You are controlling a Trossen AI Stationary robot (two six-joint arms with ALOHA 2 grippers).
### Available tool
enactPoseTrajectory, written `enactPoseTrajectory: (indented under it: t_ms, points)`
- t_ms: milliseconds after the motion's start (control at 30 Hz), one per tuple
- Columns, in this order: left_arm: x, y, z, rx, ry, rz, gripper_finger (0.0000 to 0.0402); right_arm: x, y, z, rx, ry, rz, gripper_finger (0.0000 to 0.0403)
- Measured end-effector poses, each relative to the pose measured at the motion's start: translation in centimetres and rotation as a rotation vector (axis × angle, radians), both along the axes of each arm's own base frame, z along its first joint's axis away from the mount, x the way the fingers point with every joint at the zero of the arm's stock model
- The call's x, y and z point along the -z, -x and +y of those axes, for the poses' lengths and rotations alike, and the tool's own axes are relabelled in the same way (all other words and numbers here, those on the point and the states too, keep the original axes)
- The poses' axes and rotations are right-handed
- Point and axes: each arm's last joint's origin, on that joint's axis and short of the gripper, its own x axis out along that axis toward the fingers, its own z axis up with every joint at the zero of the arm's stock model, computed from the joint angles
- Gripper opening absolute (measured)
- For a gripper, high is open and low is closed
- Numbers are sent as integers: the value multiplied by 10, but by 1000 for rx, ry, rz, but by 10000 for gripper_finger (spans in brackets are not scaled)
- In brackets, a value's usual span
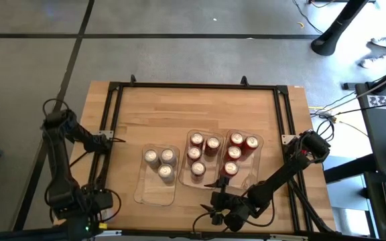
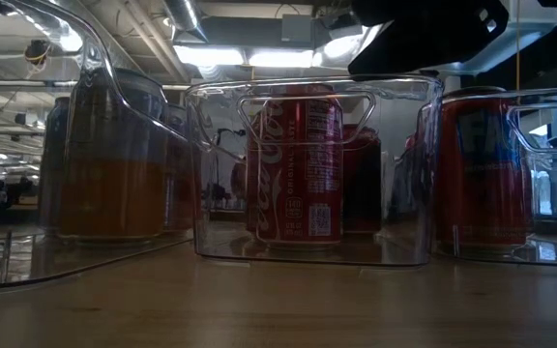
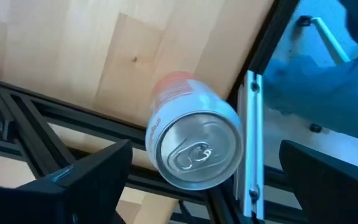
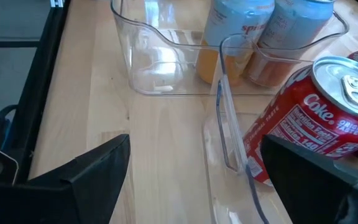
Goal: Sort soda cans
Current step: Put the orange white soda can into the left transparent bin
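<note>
Beneath left claw (image 3: 204, 186), stray can (image 3: 194, 140)

Two black jointed arms (image 1: 59, 161), cabled.

The wooden worktop (image 1: 159, 114) carried three clear plastic trays side by side: left tray (image 1: 157, 191), middle tray (image 1: 191, 179), right tray (image 1: 249, 171). A black metal frame (image 1: 193, 86) bordered the worktop.
</note>
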Motion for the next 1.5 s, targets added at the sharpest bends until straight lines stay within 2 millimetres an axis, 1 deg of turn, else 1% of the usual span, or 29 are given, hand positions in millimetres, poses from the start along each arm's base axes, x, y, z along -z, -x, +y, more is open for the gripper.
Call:
enactPoseTrajectory:
  t_ms: [233,433,700,900,1133,1333,1400,1500]
  points:
    - [11,-3,-10,-4,-3,10,392,0,0,0,-1,-2,0,360]
    - [18,-1,-12,3,-47,56,392,0,0,0,-9,-15,7,360]
    - [21,2,-10,-18,-74,70,392,-2,-1,2,-10,-35,-13,360]
    - [37,6,-10,-43,-68,76,392,1,-3,5,-31,-58,-17,360]
    - [48,6,-7,-77,-71,86,392,3,-5,6,-44,-51,-17,360]
    - [48,5,-8,-112,-61,99,392,4,-5,6,-49,-53,-17,360]
    - [48,5,-7,-119,-59,111,386,4,-5,6,-51,-51,-16,360]
    - [48,5,-7,-114,-60,117,361,4,-5,6,-52,-52,-15,360]
